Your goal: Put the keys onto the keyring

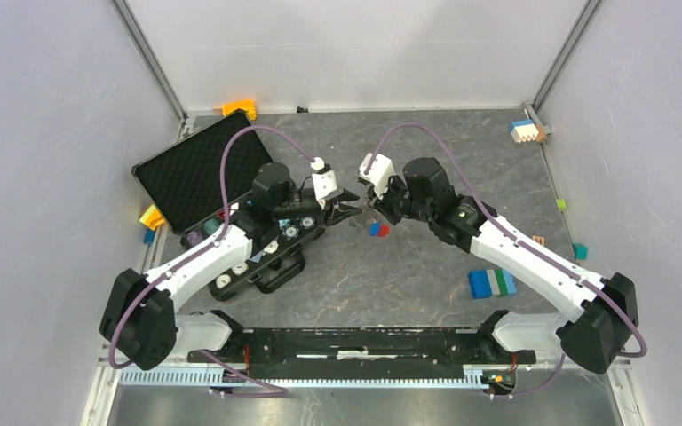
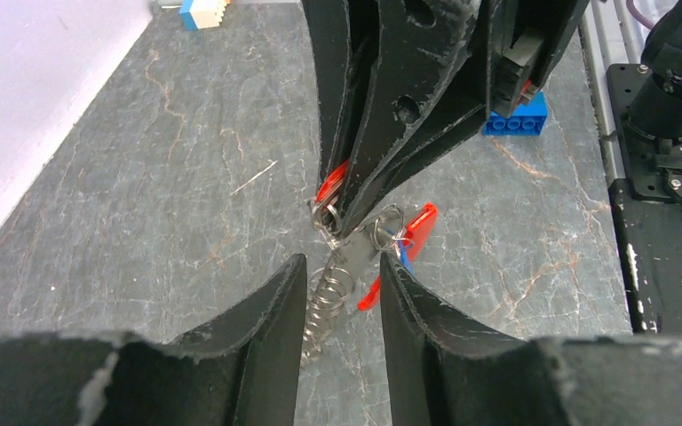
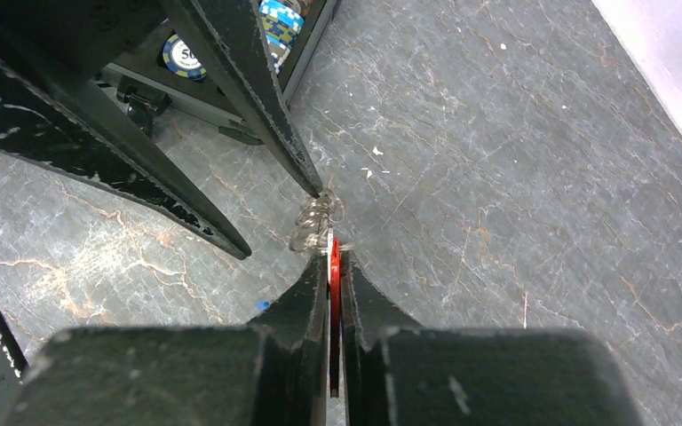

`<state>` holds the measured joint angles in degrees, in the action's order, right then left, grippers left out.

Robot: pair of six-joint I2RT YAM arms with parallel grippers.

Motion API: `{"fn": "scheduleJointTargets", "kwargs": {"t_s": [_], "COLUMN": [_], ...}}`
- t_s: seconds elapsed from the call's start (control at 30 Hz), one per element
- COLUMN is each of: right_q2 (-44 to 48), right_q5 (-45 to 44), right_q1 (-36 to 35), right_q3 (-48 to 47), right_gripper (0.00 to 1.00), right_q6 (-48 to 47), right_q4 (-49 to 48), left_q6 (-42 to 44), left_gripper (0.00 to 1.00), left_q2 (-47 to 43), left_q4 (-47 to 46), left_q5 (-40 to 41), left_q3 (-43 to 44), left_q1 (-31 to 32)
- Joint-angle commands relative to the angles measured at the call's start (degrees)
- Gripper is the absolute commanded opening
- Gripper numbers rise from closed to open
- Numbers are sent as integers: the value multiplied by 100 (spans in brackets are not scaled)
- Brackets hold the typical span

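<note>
1. My right fingers (image 3: 306,306) are clenched on the keyring (image 2: 330,297) by its red clip (image 3: 334,266).
2. My left fingers (image 2: 262,311) are apart, straddling its chain (image 3: 313,226), not gripping.
3. The keys (image 2: 413,232) sit just beside the chain. I reckon next I pinch it steady, then thread.

One poker chip (image 3: 180,55) reads "50" (dark blue, partly hidden).

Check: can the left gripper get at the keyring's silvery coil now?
Likely yes: the open left gripper straddles the coil with nothing between; the right gripper, shut on the keyring's red clip, sits beyond it.
</note>
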<state>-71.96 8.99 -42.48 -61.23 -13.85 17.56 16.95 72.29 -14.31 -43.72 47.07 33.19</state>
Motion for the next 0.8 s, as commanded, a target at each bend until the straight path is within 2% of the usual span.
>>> {"fn": "scheduleJointTargets", "kwargs": {"t_s": [0.0,0.5,0.77], "right_q2": [200,164,154], "right_q5": [83,105,135], "right_q1": [58,82,100], "right_q3": [-16,-42,-43], "right_gripper": [0,0,0], "right_q6": [22,57,66], "right_q4": [-350,-357,-350], "left_q6": [-229,-653,-866], "left_gripper": [42,40,34], "left_q2": [141,290,424], "left_q4": [-758,-1203,-1557], "left_q5": [-185,294,558], "left_q3": [-71,-250,-348], "left_q1": [-5,196,205]}}
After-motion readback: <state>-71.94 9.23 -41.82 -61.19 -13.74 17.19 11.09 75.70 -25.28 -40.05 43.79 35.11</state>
